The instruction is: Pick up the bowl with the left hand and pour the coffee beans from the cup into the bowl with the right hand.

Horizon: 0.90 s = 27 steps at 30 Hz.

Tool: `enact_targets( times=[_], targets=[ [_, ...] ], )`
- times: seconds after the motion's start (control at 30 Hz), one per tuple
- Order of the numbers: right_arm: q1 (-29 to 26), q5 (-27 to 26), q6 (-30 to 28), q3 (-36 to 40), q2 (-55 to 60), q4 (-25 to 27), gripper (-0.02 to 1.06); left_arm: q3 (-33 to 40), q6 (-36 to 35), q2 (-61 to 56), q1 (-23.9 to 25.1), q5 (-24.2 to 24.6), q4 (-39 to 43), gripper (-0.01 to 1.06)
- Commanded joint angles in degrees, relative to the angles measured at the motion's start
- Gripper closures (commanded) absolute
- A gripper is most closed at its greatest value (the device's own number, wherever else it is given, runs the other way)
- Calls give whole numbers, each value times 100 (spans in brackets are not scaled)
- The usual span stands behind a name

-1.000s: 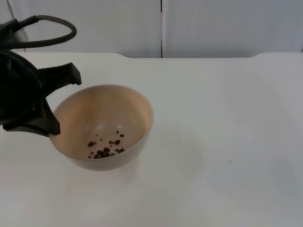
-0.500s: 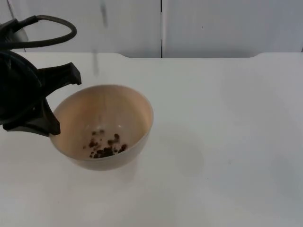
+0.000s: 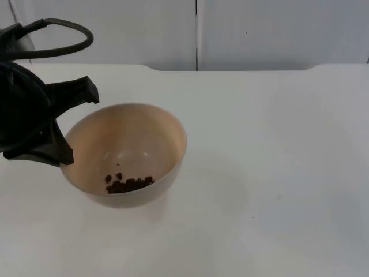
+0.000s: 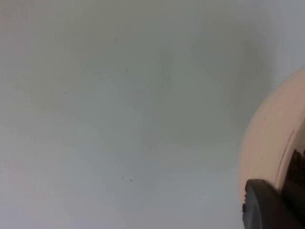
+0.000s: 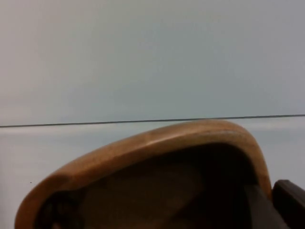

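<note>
The bowl (image 3: 124, 153), cream-coloured, is seen in the top view over the left part of the white table (image 3: 277, 173), well away from its far edge at the grey partition wall (image 3: 259, 32). It is tilted slightly toward the near edge. The left gripper (image 3: 60, 124) is closed on the bowl's left rim, with 1 finger (image 3: 72, 94) on the inside of the rim and the other on the outside. A small heap of coffee beans (image 3: 130, 184) is gathered low against the bowl's near inner wall. In the left wrist view the bowl's outer wall (image 4: 267, 143) is seen beside 1 black fingertip (image 4: 267, 207). In the right wrist view the wooden cup (image 5: 157, 186) is held between the fingers of the right gripper (image 5: 257, 210), its brown rim and dark interior turned toward the camera, with the partition wall behind it.
</note>
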Motion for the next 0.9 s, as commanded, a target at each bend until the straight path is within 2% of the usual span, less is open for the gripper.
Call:
enact_targets(
  times=[0.0,0.13,0.27,0.53,0.63,0.67,0.7,0.87],
  targets=[
    [61,31,18,11,-68,-16,104,15,-29,-54,12,-72,-77,105],
    [61,31,18,11,-68,269,104,15,-29,-54,12,-73,-126,105],
    [15,31,18,11,-68,865,104,15,-29,-54,12,-73,-126,105],
    [-94,66,18,11,-111,1318,104,15,-29,-54,12,-73,-126,105],
    [-173,66,18,11,-222,1689,104,15,-29,-54,12,-73,-126,105],
    [-191,50,40,11,-323,1973,104,15,-29,-54,12,-73,-126,105],
    [-191,50,40,11,-323,1973,104,15,-29,-54,12,-73,-126,105],
    [-468,44,174,11,-557,2692,104,15,-29,-54,12,-85,-126,105]
  ],
)
